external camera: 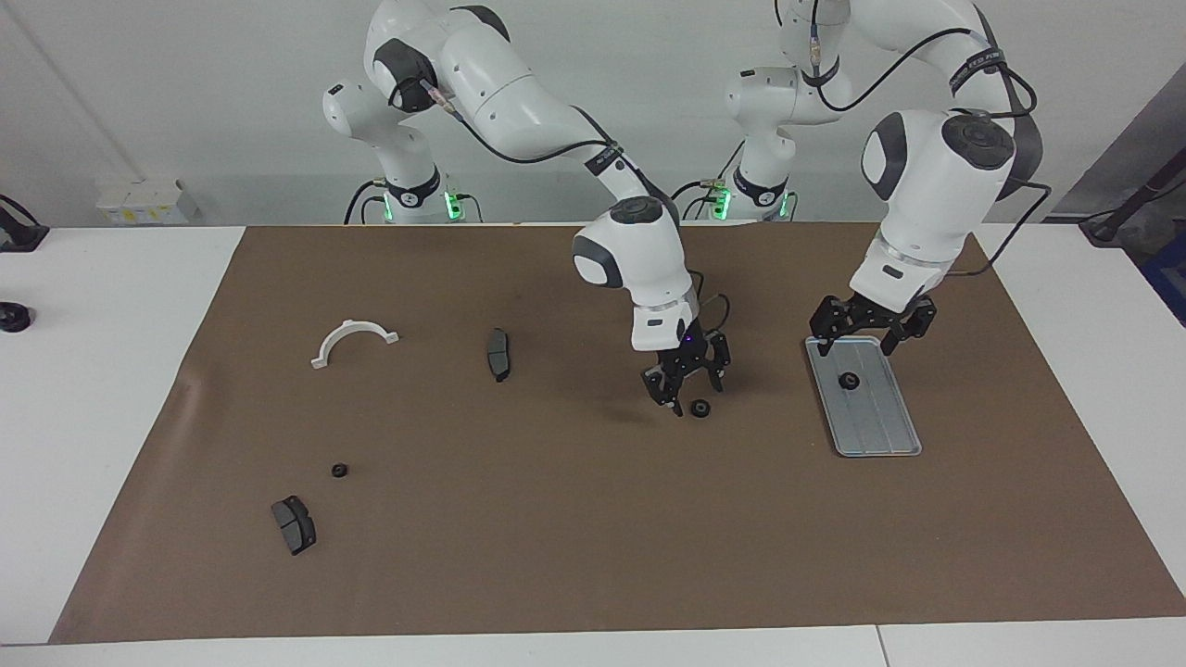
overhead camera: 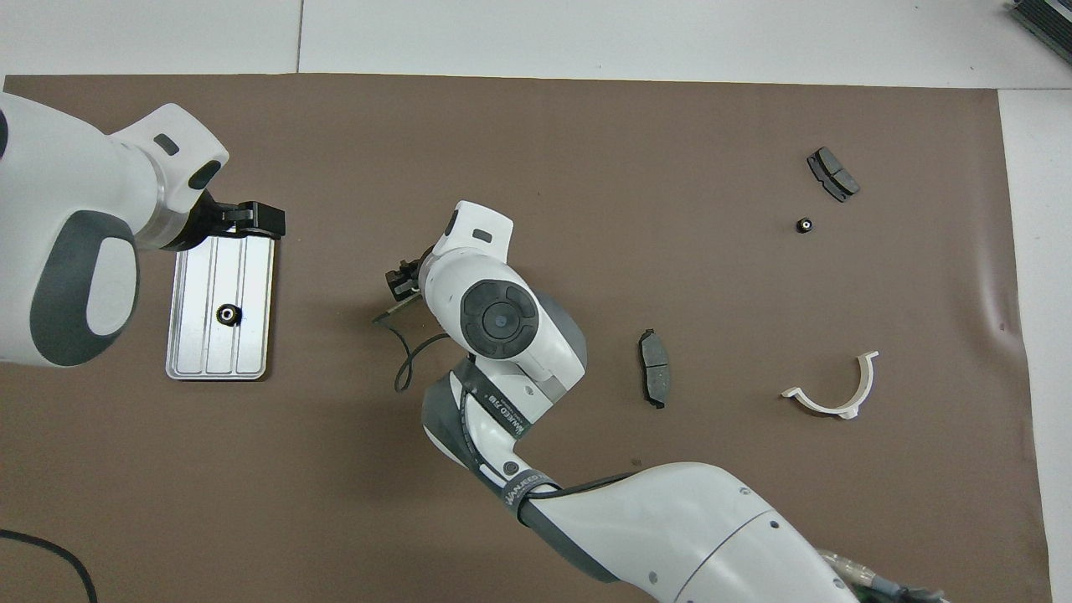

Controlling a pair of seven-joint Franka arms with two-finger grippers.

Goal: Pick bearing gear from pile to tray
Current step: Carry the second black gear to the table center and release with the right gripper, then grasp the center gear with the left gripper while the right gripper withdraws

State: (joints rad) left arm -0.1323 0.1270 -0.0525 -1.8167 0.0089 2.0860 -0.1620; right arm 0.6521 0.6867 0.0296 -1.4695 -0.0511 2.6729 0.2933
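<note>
A small black bearing gear lies on the brown mat just below my right gripper, which is open and holds nothing; in the overhead view my right wrist hides that gear. Another gear sits in the silver tray at the left arm's end. My left gripper hangs open over the tray's end farther from the robots. Of the pile, a third gear lies beside a dark brake pad.
A second brake pad and a white half-ring bracket lie on the mat toward the right arm's end. A loose cable dangles from my right wrist.
</note>
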